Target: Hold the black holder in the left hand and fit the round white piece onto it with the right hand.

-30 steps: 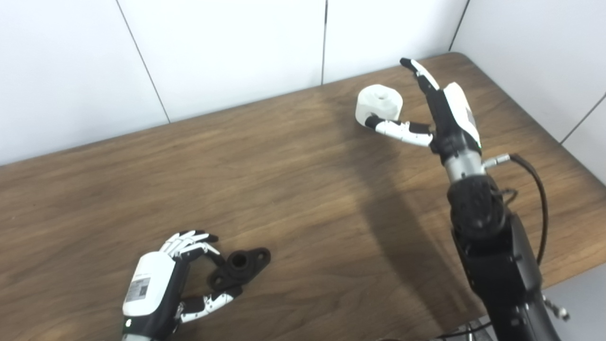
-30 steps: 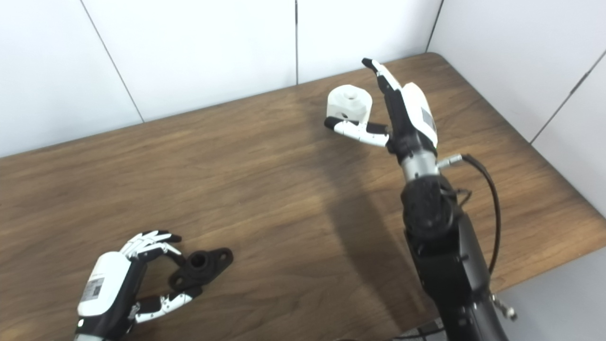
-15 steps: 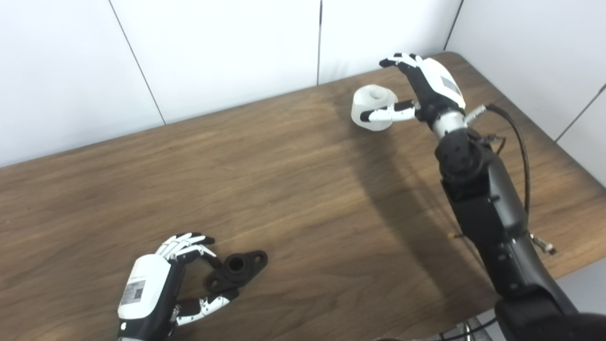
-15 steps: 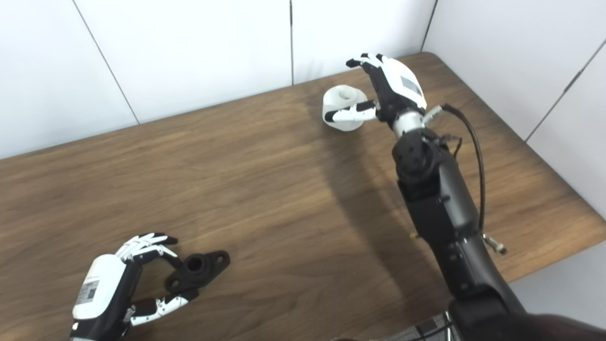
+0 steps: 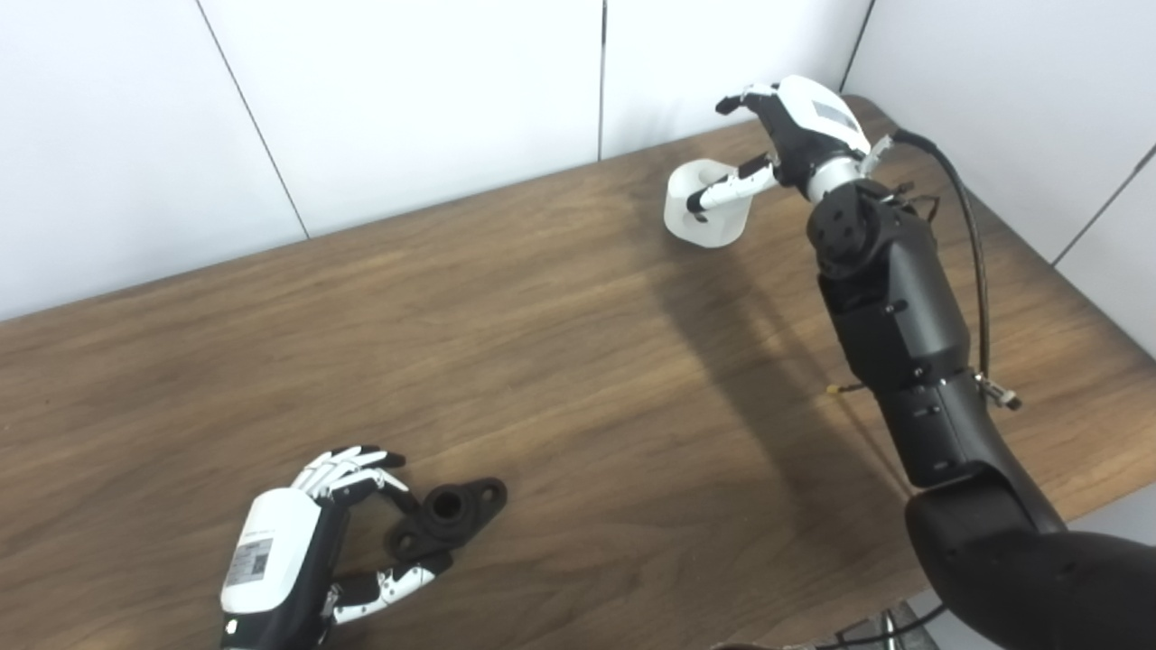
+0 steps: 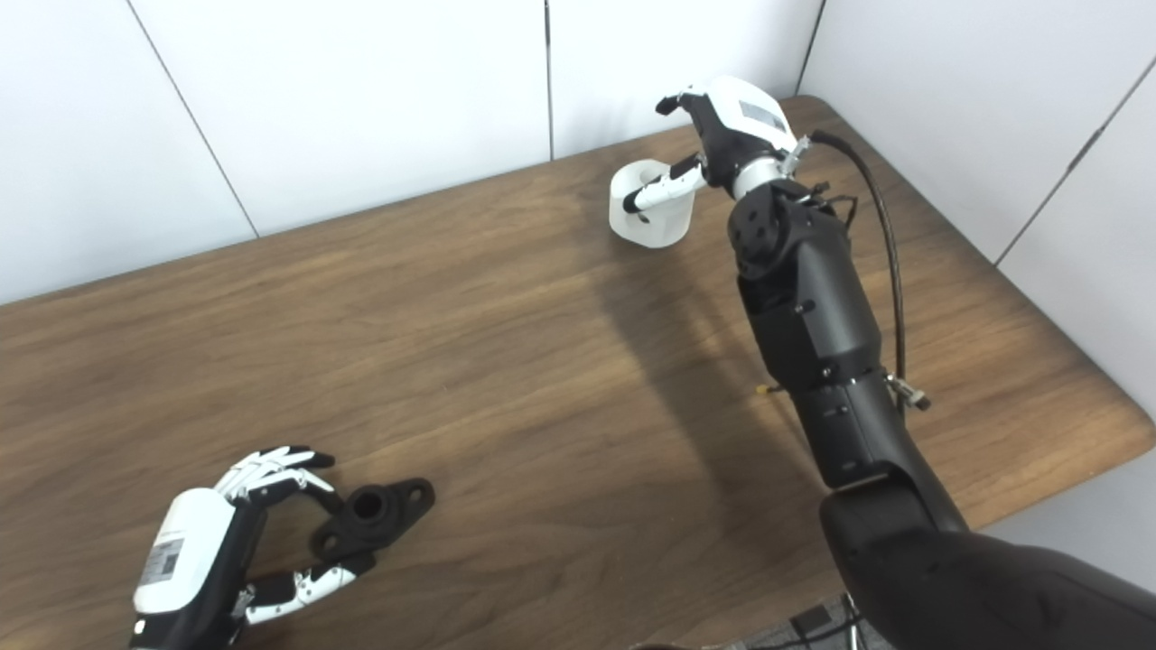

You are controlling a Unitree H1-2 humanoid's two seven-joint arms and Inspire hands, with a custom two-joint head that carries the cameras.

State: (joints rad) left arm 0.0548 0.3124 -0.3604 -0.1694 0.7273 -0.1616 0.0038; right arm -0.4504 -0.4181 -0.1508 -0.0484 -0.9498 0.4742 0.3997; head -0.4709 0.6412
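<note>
Neither part is lifted or mated: the left robot hand cups the holder between half-curled fingers on the counter, while the right robot hand curls over the white piece, grasp unconfirmed.

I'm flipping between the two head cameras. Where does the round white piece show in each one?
Left eye view: round white piece upper right of centre, near the table's far edge, right hand over it with the thumb across its front.
Right eye view: same piece, a little further left in the picture.
Shared landmark: the vertical wall seam just left of the piece.
</note>
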